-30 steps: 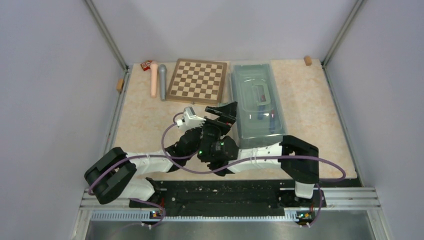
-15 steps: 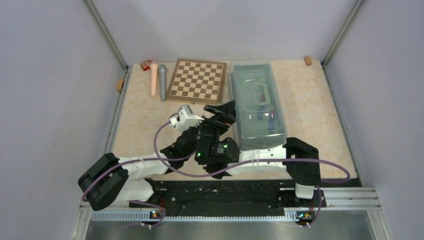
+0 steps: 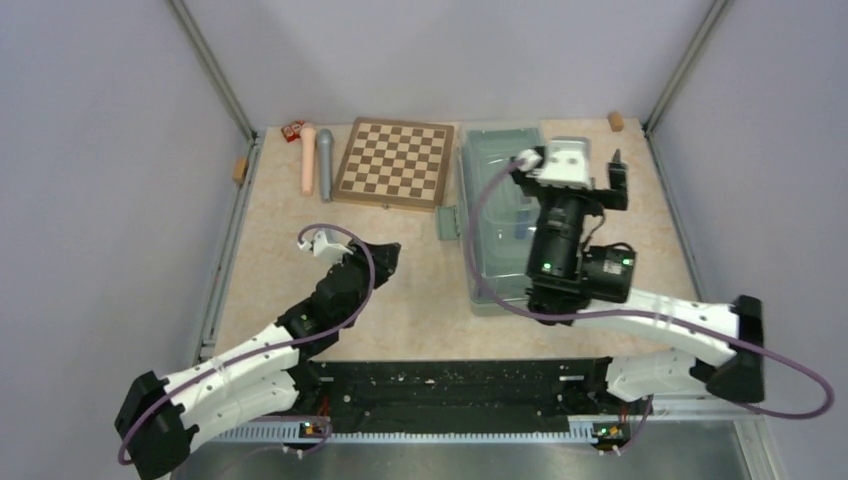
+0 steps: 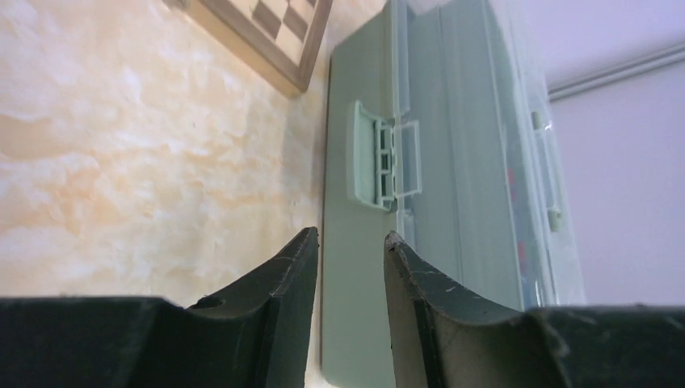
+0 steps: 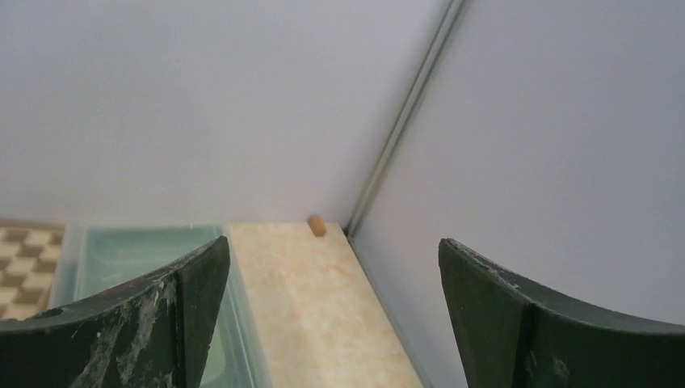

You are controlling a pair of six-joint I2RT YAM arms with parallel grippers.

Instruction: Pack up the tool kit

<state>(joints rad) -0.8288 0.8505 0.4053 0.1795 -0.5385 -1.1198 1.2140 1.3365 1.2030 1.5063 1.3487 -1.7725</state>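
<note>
Your tool kit [image 3: 495, 200] sits right of ctr on the table [image 3: 290, 230], lid down, tools inside. Side latch [image 4: 371, 158] looks unfastened, so treat latching as remaining. Left gripper [image 4: 351, 234]: jaws narrowly apart, empty. Right gripper [image 5: 329, 242]: jaws spread wide, empty, above the kit.

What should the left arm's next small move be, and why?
Probably ease the left gripper forward to the latch: it sticks out from the side of the toolbox, looking unfastened, and the part-open jaws point at it with nothing between them.
</note>
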